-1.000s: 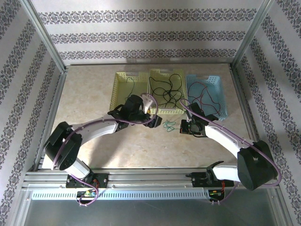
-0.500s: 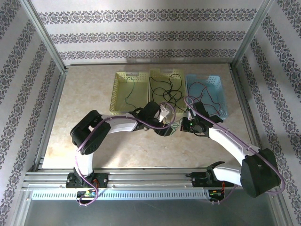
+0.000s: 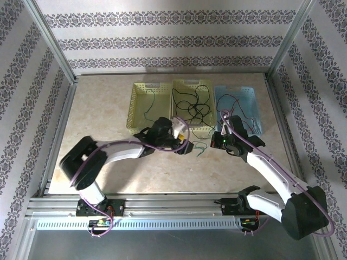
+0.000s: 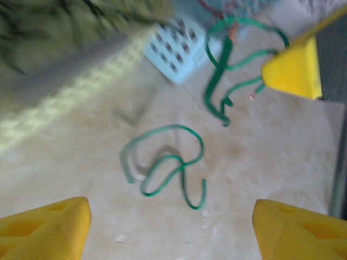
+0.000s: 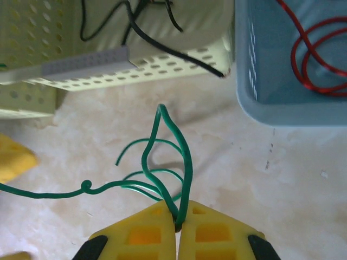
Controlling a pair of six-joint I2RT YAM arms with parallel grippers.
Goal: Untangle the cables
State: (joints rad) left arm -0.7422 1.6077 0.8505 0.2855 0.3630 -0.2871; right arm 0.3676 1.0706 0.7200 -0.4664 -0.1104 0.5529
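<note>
**Green strands may cinch or snag at mid worktop**

Right end effector (image 5: 176,215) is clamped on the held green cable (image 5: 188,162). It is pinched at the very tips, w/ a tall loop standing far of the fingers and one strand trailing off left. Left end effector (image 4: 171,227) has its fingers apart, hovering over the loose green cable (image 4: 172,158). That one lies curled on the worktop (image 3: 108,114), just near of the baskets, between the two arms.

Risks, as I judge them:
- Slip: the grip is tip-only on a thin wire, so a quick pull could pop it free.
- Cinch: strands cross close to the right tips and a small curl sits on the left strand. Tension could tighten these rather than free them. Can't tell if the two green cables are linked.
- Snag: the black cable (image 5: 173,51) pokes its end over the near rim of the middle basket (image 5: 135,70), near the loop. A far-ward lift might hook it.
- Clash: both end effectors are working close together, so converging moves could knock fingers.
- Miss: the loose cable lies flat, so the left fingers may scrape the worktop and close on nothing.
</note>
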